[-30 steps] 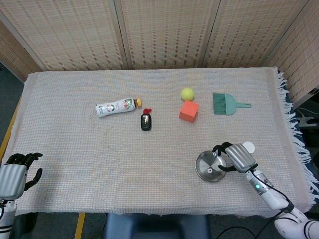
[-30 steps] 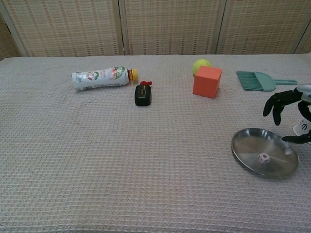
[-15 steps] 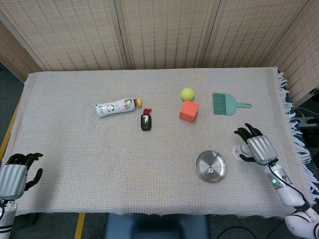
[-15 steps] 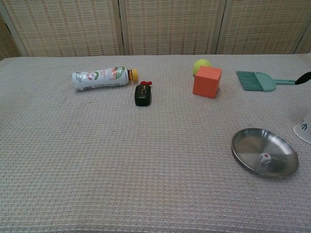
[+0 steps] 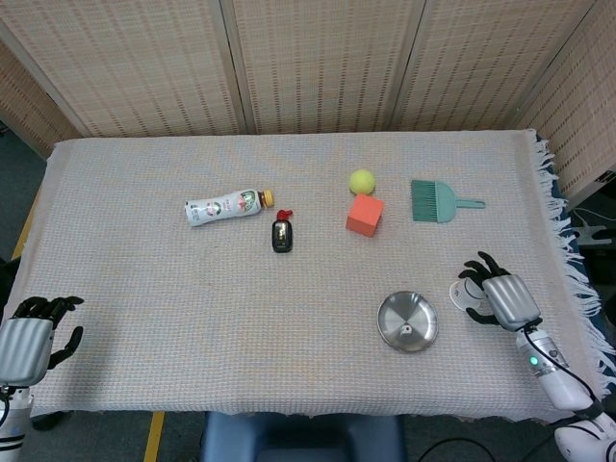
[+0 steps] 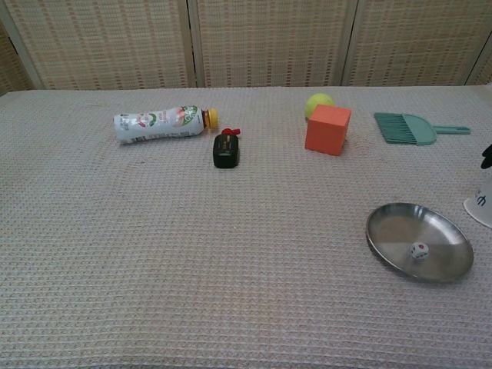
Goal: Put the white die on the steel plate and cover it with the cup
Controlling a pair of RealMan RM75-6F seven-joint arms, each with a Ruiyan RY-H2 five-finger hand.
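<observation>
The white die [image 6: 419, 250] lies on the steel plate [image 6: 400, 231], which sits at the front right of the cloth; the head view shows the die [image 5: 408, 329] on the plate [image 5: 395, 313] too. Just right of the plate stands the white cup [image 6: 482, 206], cut off by the frame edge. In the head view my right hand [image 5: 500, 296] hovers over the cup [image 5: 466, 297], fingers spread around it, and no grip shows. One dark fingertip [image 6: 487, 156] shows above the cup. My left hand [image 5: 27, 342] hangs off the front left corner, holding nothing.
At the back right an orange cube [image 5: 365, 215] sits beside a yellow-green ball [image 5: 362, 181] and a teal brush [image 5: 438, 201]. A lying bottle [image 5: 223, 206] and a small black bottle [image 5: 281, 234] are mid-table. The fringed cloth edge [image 5: 568, 260] runs along the right.
My right hand left the plate and swung right to the cup. The die stays on the plate. The left hand has not moved.
</observation>
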